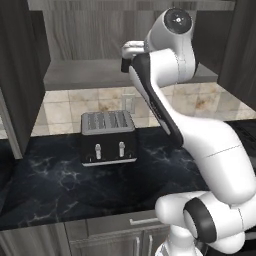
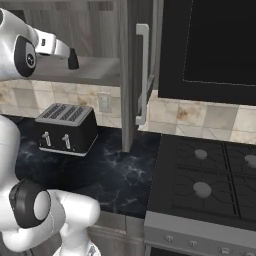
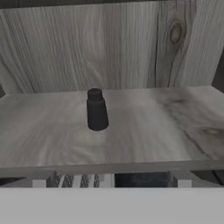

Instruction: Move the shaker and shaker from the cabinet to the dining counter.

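Grey wood-grain shelf point(image 3: 131, 140) of the open cabinet point(image 1: 20, 75) is where I'm working; the dark shaker point(image 3: 96, 110) stands upright mid-shelf, apart from the back wall. My gripper point(image 2: 73, 61) hovers at the shelf's front, jaws spread wide. I'd advance level, straddle its squat body below the narrower cap, then close.

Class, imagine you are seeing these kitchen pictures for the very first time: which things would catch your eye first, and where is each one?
The big white robot arm dominates, rising from the lower corner and reaching its open pincer up to the open cabinet's shelf. In the hand view, a small dark shaker stands upright, alone on that grey shelf. Below, a black toaster sits on the black marble worktop against the beige tiles.
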